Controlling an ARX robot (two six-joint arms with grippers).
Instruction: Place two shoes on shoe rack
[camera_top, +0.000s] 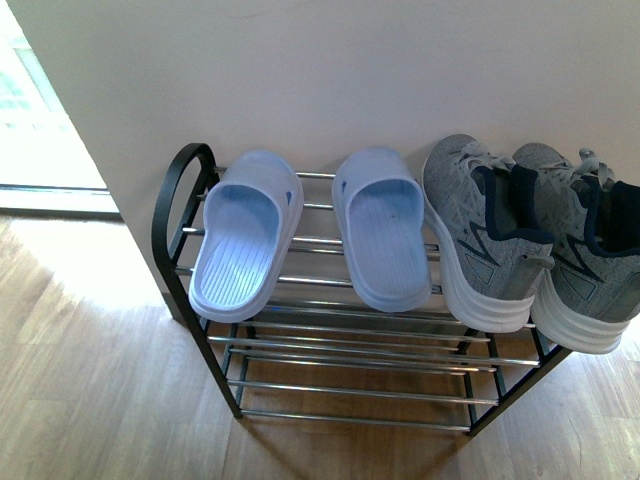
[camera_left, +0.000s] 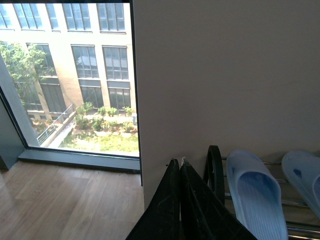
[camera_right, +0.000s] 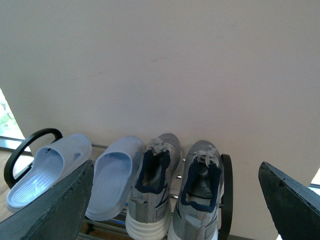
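Both grey sneakers (camera_top: 480, 240) (camera_top: 585, 250) are seen on the shoe rack's (camera_top: 180, 200) top shelf at 3 o'clock, long axes front-to-back, toes toward the wall. The left gripper (camera_left: 180, 167) is pressed closed and empty; the right gripper (camera_right: 175, 200) is spread wide.

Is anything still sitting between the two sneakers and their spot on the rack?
No. Both grey sneakers already sit on the shoe rack's top shelf, right of the blue slippers. The right end effector is open, holding nothing.

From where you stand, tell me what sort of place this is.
Probably an indoor entryway or hall: a shoe rack against a plain wall holds slippers and sneakers, on wood flooring, beside a large window.
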